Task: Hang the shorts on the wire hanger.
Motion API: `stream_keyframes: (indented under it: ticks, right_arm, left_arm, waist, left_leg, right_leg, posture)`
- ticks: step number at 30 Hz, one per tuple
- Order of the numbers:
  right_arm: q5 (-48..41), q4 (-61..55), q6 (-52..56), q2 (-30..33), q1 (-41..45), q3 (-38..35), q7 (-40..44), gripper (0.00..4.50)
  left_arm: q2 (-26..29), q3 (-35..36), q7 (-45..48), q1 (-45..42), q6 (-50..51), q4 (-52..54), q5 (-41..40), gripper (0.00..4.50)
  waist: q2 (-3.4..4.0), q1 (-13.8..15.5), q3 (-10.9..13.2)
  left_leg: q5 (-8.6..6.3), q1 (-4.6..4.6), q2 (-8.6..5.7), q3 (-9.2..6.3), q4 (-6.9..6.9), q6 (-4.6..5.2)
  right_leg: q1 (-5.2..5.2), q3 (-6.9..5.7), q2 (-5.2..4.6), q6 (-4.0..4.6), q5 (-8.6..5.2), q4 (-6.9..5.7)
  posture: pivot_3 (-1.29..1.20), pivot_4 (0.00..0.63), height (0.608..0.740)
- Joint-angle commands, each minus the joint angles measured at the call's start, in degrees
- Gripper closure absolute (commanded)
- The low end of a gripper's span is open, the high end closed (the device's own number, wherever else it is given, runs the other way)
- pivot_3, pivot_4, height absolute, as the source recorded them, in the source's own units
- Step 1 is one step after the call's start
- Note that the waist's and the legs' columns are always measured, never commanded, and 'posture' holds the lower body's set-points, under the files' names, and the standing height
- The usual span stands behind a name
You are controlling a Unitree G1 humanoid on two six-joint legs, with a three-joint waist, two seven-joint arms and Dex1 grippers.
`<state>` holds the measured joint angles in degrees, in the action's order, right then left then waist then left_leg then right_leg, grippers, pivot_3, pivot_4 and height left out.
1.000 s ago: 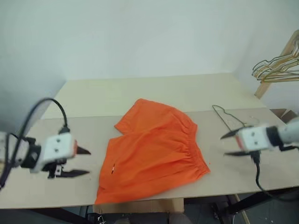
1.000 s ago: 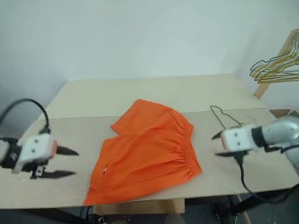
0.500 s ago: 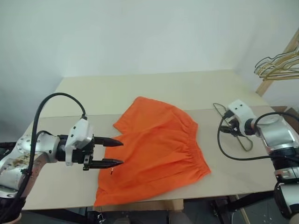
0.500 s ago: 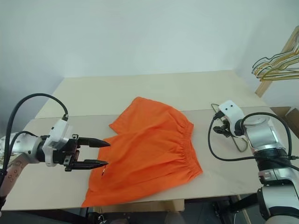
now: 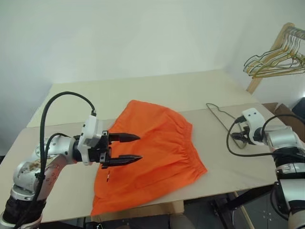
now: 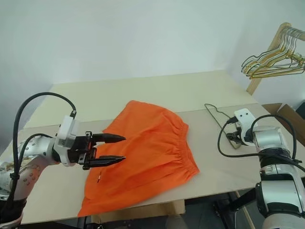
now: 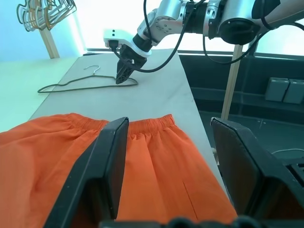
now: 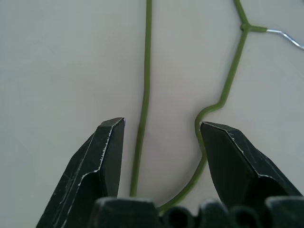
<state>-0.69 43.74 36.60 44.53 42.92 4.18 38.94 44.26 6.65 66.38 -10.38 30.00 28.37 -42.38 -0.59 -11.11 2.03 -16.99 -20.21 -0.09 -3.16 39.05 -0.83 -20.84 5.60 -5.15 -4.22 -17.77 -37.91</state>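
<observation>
shorts: spread flat mid-bench, waistband toward the robot's right
wire hanger: flat on the bench, right of the shorts, apart from them
left gripper: released, fingers parted, level over the shorts' left part
right gripper: released, tips down over the hanger's end, wire between its fingers
spare hangers: bunched on a wooden rack, far right

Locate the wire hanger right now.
The wire hanger lies flat on the table, on the robot's right, just beyond the shorts' waistband. The right gripper is poised over it, open, straddling the wire.
</observation>
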Motion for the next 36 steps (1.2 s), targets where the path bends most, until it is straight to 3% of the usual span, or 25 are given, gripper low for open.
stream_keyframes:
  ticks: [1,14,23,30,33,36]
  right_arm:
    - [0.23,1.26,-2.23,-0.22,2.29,-0.54,1.88,1.51]
    - [3.44,10.09,-6.15,-1.89,2.95,1.99,4.67,1.51]
    - [6.42,13.78,-8.41,-2.59,3.73,4.01,5.03,4.48]
    - [7.23,13.37,-10.76,-3.03,3.31,3.3,3.44,4.48]
    - [5.48,7.91,-14.36,-2.96,2.67,-0.26,-1.22,4.48]
    - [1.41,-8.98,-14.81,-3.81,-0.76,-5.84,-3.57,4.48]
  left_arm:
    - [1.13,0.45,-0.18,0.47,-0.81,1.64,0.26,1.52]
    - [1.99,0.01,-0.8,1.43,-1.16,2.66,1.6,1.52]
    - [1.85,-0.3,-0.89,0.73,-1.5,2.25,2.19,1.48]
    - [0.67,-1.06,-2.89,-0.19,-1.95,1.47,3.41,1.48]
    - [-3.46,-0.87,-11.87,-2.96,2.05,0.01,2.59,1.48]
    - [-10.59,2.07,-25.57,-8.19,11.1,-3.8,-3.37,1.48]
  waist:
    - [0.0,-0.08,0.0]
    - [0.0,0.15,0.0]
    - [-0.21,0.82,-0.14]
    - [-0.43,0.82,-0.28]
    - [-0.43,1.04,-0.28]
    - [-0.31,1.37,-0.25]
  left_leg:
    - [0.0,0.01,0.0,-0.01,0.0,0.0]
    - [0.0,0.31,0.01,-0.14,0.02,0.0]
    - [0.0,0.65,0.0,-0.14,0.01,0.0]
    - [0.0,0.64,0.0,-0.15,0.0,0.0]
    - [0.0,0.64,0.0,-0.18,0.01,0.0]
    - [0.0,0.55,-0.03,-0.19,0.02,0.0]
  right_leg:
    - [0.02,-0.01,0.01,0.0,0.0,0.0]
    - [0.47,-0.13,0.01,0.0,0.0,0.16]
    - [0.81,-0.12,0.02,-0.05,0.02,0.26]
    - [0.81,-0.12,0.01,-0.05,0.02,0.29]
    - [0.84,-0.12,0.0,-0.09,0.05,0.3]
    - [0.78,-0.1,-0.03,-0.13,0.07,0.27]
  posture:
    - [-0.11,0.0,0.74]
    - [-0.09,0.0,0.74]
    - [-0.09,0.0,0.74]
    - [-0.09,0.0,0.74]
    - [-0.09,0.0,0.74]
    - [-0.09,0.0,0.74]
